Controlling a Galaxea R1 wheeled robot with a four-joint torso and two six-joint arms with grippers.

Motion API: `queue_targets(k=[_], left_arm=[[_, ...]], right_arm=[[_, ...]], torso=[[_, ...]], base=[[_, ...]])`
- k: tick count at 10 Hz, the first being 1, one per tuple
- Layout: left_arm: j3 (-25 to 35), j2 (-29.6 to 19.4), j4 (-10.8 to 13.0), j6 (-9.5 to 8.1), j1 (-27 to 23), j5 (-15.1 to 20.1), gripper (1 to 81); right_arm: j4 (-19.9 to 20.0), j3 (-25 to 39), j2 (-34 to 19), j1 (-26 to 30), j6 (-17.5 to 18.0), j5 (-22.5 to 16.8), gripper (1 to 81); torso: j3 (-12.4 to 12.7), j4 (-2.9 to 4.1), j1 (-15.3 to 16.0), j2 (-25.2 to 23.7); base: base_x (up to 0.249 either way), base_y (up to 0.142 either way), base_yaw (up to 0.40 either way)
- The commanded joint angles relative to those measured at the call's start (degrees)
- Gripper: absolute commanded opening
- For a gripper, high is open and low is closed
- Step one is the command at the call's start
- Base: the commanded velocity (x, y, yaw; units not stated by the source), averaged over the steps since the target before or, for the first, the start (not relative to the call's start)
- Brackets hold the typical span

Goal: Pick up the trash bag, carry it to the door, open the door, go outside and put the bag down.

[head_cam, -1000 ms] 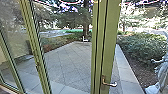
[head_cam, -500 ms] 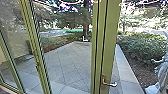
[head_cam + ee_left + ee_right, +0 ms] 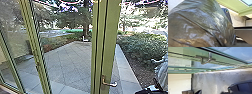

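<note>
The trash bag (image 3: 201, 23), dark, glossy and crumpled, is very close to the left wrist camera. How my left gripper meets it cannot be made out. A green-framed glass door (image 3: 110, 37) stands ahead in the head view, with a silver lever handle (image 3: 109, 84) low on its frame. My right gripper (image 3: 153, 89), dark with pale patches, is partly in view low at the right, to the right of the handle and apart from it. The right wrist view has the same handle (image 3: 205, 61) on the green door frame (image 3: 186, 53).
Through the glass lies a paved yard (image 3: 70, 63) with a pale stone border (image 3: 125, 72). Bushes (image 3: 142, 47) grow on the right, and a tree trunk (image 3: 85, 27) rises behind. Another green frame post (image 3: 37, 57) stands left. A pale, unclear shape (image 3: 163, 71) is at the right edge.
The dark end of my right arm has come into the head view at the lower right, over part of the pale shape. The door and its handle have not moved.
</note>
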Motion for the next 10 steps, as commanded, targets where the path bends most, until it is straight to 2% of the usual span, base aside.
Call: queue_targets(k=[1,3,6,10], left_arm=[[0.57,-0.72,-0.5,-0.14,-3.19,3.37,1.0],[0.57,-0.72,-0.5,-0.14,-3.19,3.37,1.0],[-1.89,0.52,-0.59,-0.14,-3.19,3.37,1.0],[-4.44,1.66,-0.76,-0.14,-3.19,3.46,1.0]], right_arm=[[-2.32,-1.79,0.95,9.27,7.62,-3.98,81.1],[-5.55,-3.1,3.75,12.08,14.52,-4.07,81.1],[-6.62,-4.77,8.77,13.32,23.44,-3.01,81.1],[-6.53,-11.01,15.1,13.93,28.87,-3.01,81.1]], torso=[[0.0,0.0,0.0,0.0],[0.0,0.0,0.0,0.0],[-0.02,0.0,0.0,0.0],[-0.02,0.0,0.02,0.02]], base=[[0.0,0.0,0.0],[0.0,0.0,0.0],[0.0,0.0,0.0],[0.0,0.0,0.0]])
